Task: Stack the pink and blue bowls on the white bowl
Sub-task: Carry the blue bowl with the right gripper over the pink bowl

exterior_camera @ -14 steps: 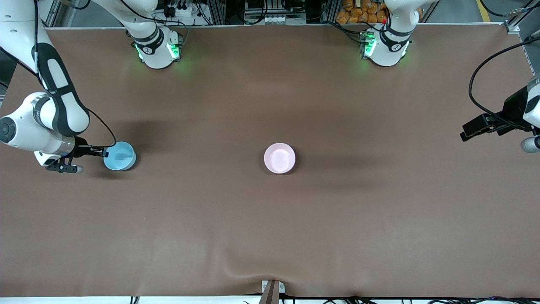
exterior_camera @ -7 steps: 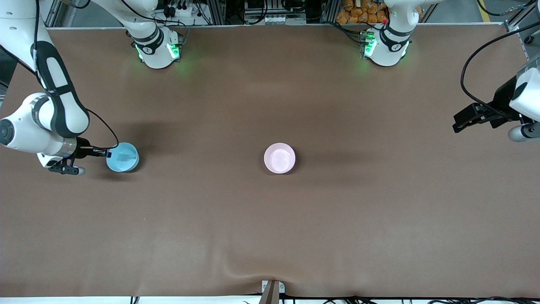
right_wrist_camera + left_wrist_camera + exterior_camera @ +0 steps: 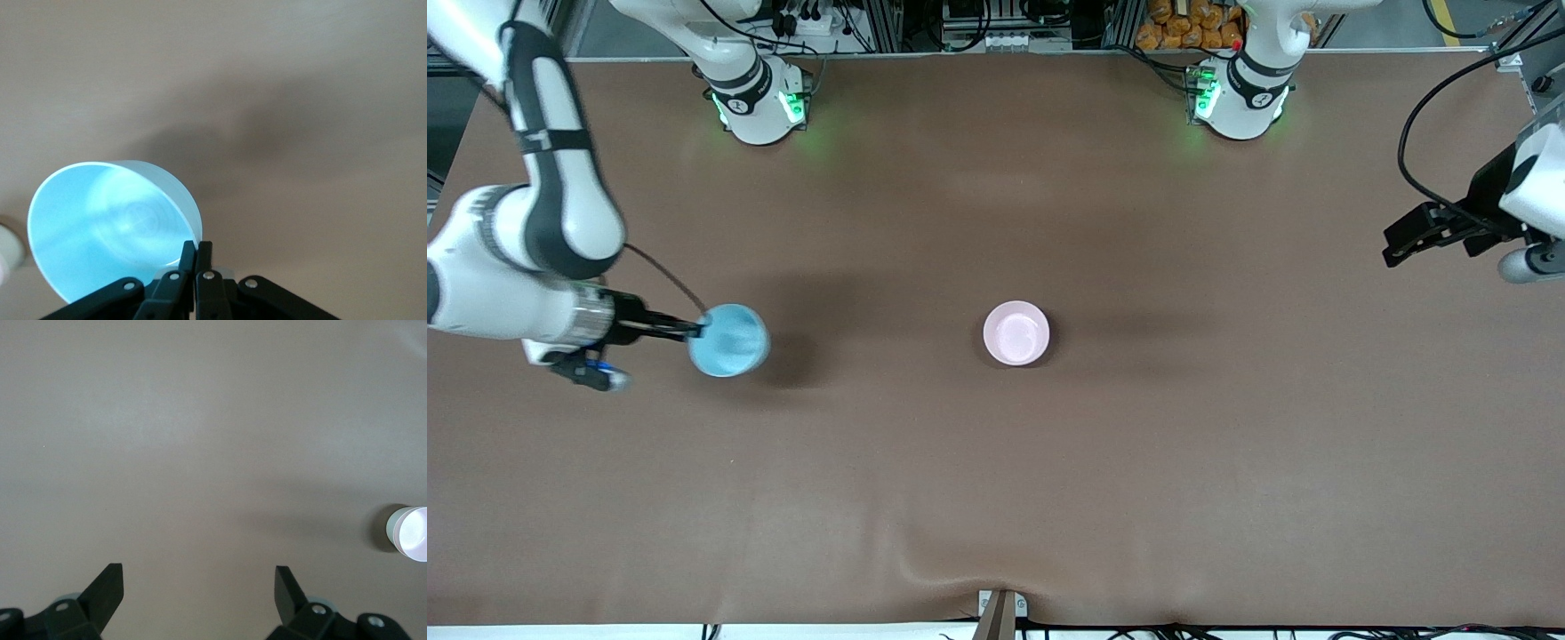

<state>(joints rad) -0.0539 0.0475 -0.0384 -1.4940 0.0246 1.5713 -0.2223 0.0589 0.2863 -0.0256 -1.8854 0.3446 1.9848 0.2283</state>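
Note:
My right gripper is shut on the rim of the light blue bowl and holds it tilted in the air over the right arm's end of the table. In the right wrist view the fingertips pinch the wall of the blue bowl. The pale pink bowl stands upright at the table's middle; it also shows in the left wrist view as a pale bowl. The white bowl is hidden or out of view. My left gripper hangs open and empty over the left arm's end of the table, its jaws wide apart.
The brown table mat runs bare around the bowls, with a small ridge at its front edge. A metal bracket sits at that edge. A black cable loops off the left arm.
The right gripper has lifted the blue bowl off the table and carried it toward the pink bowl. The left arm has barely shifted.

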